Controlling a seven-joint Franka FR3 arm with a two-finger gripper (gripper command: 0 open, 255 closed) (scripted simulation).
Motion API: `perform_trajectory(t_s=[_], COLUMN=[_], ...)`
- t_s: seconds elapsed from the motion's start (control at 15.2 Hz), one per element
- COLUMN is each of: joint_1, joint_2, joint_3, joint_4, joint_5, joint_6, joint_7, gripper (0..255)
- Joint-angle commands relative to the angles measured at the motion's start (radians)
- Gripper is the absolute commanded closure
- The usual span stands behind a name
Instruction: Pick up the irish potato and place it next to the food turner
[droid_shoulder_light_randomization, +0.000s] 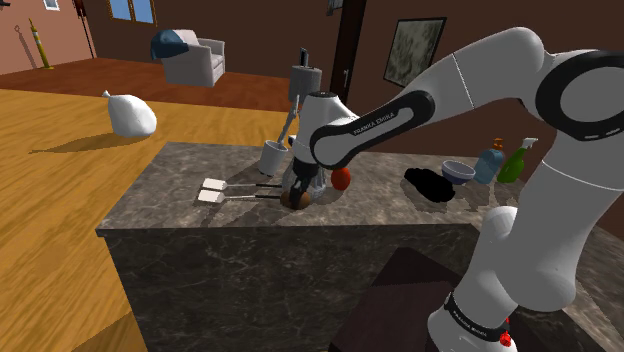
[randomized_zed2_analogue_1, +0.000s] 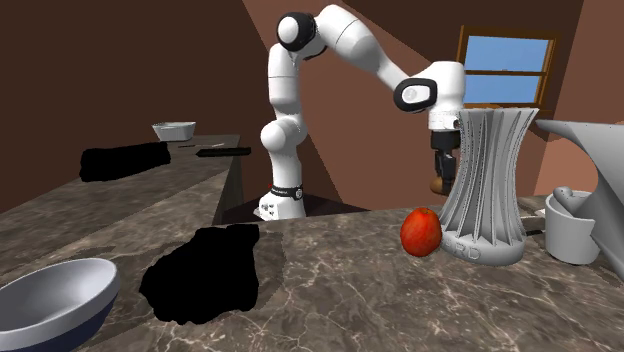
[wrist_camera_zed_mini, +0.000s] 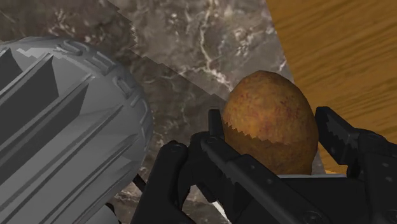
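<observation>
A brown, rough-skinned potato (wrist_camera_zed_mini: 270, 121) is clasped between my gripper's (wrist_camera_zed_mini: 273, 143) two black fingers (wrist_camera_zed_mini: 340, 137). In the shoulder view the gripper (droid_shoulder_light_randomization: 298, 188) hangs low over the marble counter (droid_shoulder_light_randomization: 180, 215), with the potato (droid_shoulder_light_randomization: 294, 201) at the handle end of the food turner (droid_shoulder_light_randomization: 214, 191). The turner is white with a thin handle and lies flat toward that view's left. In the second exterior view the potato (randomized_zed2_analogue_1: 436, 184) peeks out behind a grey ribbed vase (randomized_zed2_analogue_1: 487, 185), below the gripper (randomized_zed2_analogue_1: 441, 168). Whether the potato touches the counter is not clear.
The ribbed vase (wrist_camera_zed_mini: 57, 127) stands close beside the gripper. A red fruit (randomized_zed2_analogue_1: 421, 231) lies next to the vase, and a grey mug (randomized_zed2_analogue_1: 571, 226) holding a utensil stands behind it. A bowl (droid_shoulder_light_randomization: 459, 172) and bottles (droid_shoulder_light_randomization: 511, 160) sit farther along. The counter edge (droid_shoulder_light_randomization: 280, 235) is near.
</observation>
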Motion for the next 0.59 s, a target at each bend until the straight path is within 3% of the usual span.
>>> perform_trajectory(t_s=[0.0,0.53], joint_1=[0.000,-0.001], joint_2=[0.018,0.053], joint_3=[0.000,0.000], joint_4=[-0.010,-0.029], joint_5=[0.002,0.007], joint_6=[0.028,0.083], joint_7=[-0.001,-0.003], gripper=[255,255])
